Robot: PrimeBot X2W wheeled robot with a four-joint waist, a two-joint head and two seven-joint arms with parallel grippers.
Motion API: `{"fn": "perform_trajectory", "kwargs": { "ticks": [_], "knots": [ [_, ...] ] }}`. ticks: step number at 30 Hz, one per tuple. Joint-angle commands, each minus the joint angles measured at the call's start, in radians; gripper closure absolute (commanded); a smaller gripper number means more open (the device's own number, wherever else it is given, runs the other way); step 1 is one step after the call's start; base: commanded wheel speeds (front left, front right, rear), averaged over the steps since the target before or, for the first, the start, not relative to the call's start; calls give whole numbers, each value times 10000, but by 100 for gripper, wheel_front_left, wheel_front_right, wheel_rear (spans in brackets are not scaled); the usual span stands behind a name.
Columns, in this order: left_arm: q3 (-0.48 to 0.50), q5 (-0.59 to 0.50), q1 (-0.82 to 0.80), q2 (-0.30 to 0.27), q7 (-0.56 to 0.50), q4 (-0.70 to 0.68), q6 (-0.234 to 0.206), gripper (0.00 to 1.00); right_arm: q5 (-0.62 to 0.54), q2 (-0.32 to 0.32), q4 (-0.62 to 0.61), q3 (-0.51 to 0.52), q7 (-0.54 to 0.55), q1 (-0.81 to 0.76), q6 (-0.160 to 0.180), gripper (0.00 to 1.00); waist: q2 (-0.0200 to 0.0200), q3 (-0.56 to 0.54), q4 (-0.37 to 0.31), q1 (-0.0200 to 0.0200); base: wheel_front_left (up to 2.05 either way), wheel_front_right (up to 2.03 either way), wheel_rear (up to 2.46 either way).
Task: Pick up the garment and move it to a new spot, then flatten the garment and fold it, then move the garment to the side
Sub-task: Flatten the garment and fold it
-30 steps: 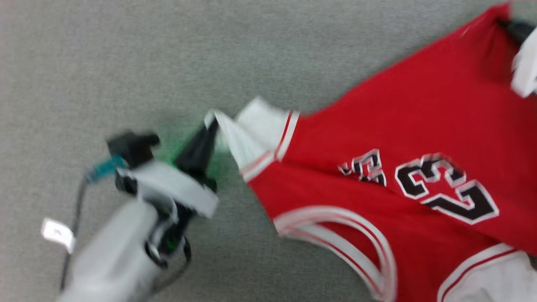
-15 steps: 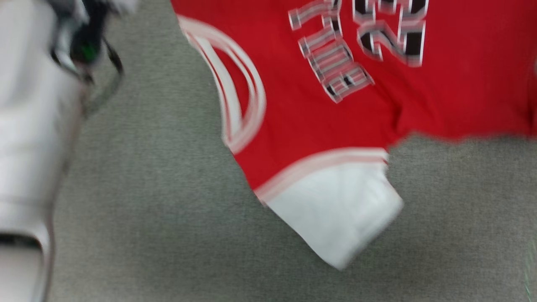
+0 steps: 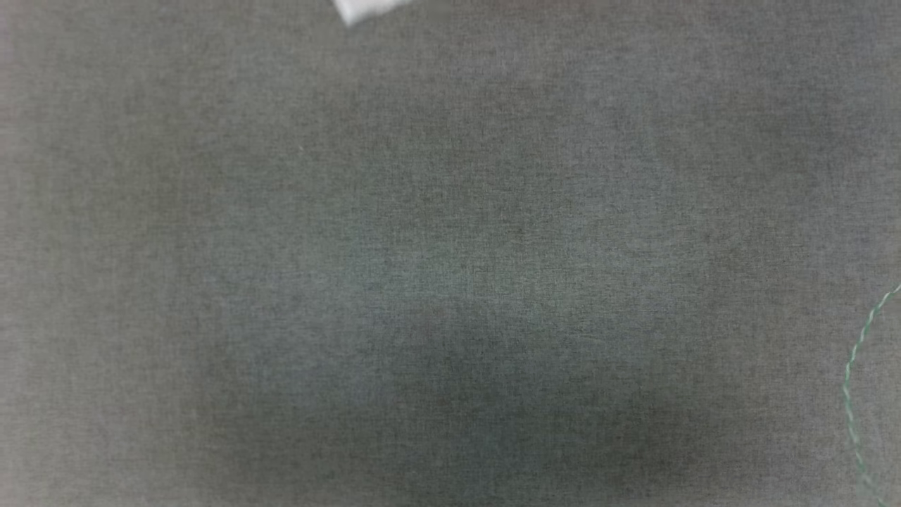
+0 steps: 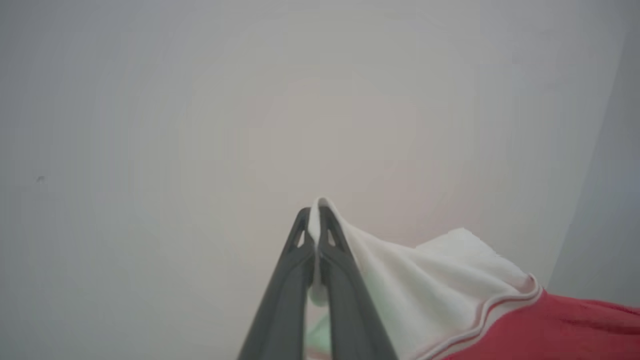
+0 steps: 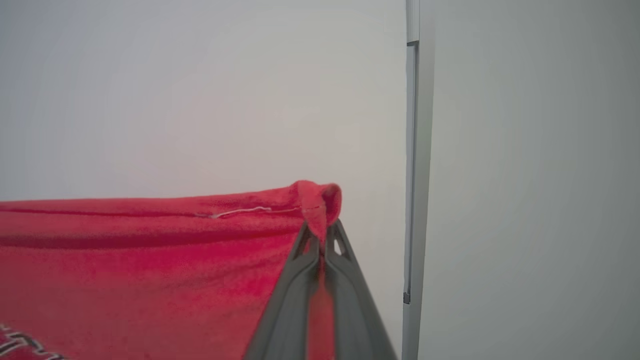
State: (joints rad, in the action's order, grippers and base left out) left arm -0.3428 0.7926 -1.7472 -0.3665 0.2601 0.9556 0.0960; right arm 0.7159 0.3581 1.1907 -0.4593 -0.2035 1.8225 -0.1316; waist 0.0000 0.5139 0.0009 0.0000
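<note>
Surface: grey woven carpet-like ground (image 3: 450,282) under head camera; small white fabric scrap (image 3: 366,8) at top edge, probably sleeve.
Left gripper (image 4: 315,220): jaws pinched tight on white sleeve tip.
Garment (image 4: 450,295): red jersey-style shirt, white short sleeves, striped trim; looks lifted, strung between both hands, pale wall (image 4: 200,125) behind.
Right gripper (image 5: 320,242): clamped on red hem corner.
Key relation: long axis runs left grip to right grip; cloth lies inward of each hand, neither arm nearer, so both must lower together.
</note>
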Motion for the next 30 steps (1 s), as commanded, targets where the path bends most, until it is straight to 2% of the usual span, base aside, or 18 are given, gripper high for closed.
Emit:
{"fn": "perform_trajectory", "kwargs": {
  "ticks": [1, 6, 8, 12, 15, 18, 20, 21, 23, 30],
  "knots": [
    [93, 2, 100, 82, 56, 152, 97, 100, -70, -47, 122, -59, -6, -155, 17, 100, 0, -71, 20, 0, 0, 0, 0],
    [-93, 641, 1285, 499, -40, 585, 346, 100, 111, -91, 164, -482, 380, -1153, 17, 100, 0, -238, 61, 0, 0, 0, 0],
    [-355, 1209, 2114, 554, -203, 52, 351, 100, 281, -95, -97, -724, 658, -1740, 17, 100, 0, -315, 67, 0, 0, 0, 0],
    [-923, 2576, 4280, 313, -958, -1205, 358, 100, 846, 186, -1050, -1296, 1252, -3178, 17, 100, 0, -509, 114, 0, 0, 0, 0],
    [-1198, 3448, 5758, 15, -1193, -2312, 360, 100, 1318, 708, -2041, -1855, 1634, -4332, 15, 100, 0, -681, 148, 0, 0, 0, 0],
    [-1322, 4140, 7359, -249, -977, -3436, 361, 100, 1925, 1234, -3108, -2240, 1941, -5524, 15, 100, 0, -915, 161, 0, 0, 0, 0],
    [-1468, 4115, 8343, -586, -595, -4036, 360, 100, 2308, 1555, -3874, -2482, 2089, -6297, 15, 100, 0, -1096, 154, 0, 0, 0, 0],
    [-1534, 4297, 8866, -507, -527, -4329, 362, 100, 2525, 1753, -4321, -2611, 2146, -6715, 15, 100, 0, -1204, 197, 0, 0, 0, 0],
    [-1650, 4036, 9684, -760, -303, -4620, 361, 100, 2855, 2255, -5039, -2660, 2155, -7424, 15, 100, 0, -1355, 197, 0, 0, 0, 0],
    [-861, 4329, 12662, -757, 26, -6293, 185, 100, 3420, 3362, -6929, -2657, 2310, -9702, 15, 100, 0, -2119, 114, 0, 0, 0, 0]
  ]
}}
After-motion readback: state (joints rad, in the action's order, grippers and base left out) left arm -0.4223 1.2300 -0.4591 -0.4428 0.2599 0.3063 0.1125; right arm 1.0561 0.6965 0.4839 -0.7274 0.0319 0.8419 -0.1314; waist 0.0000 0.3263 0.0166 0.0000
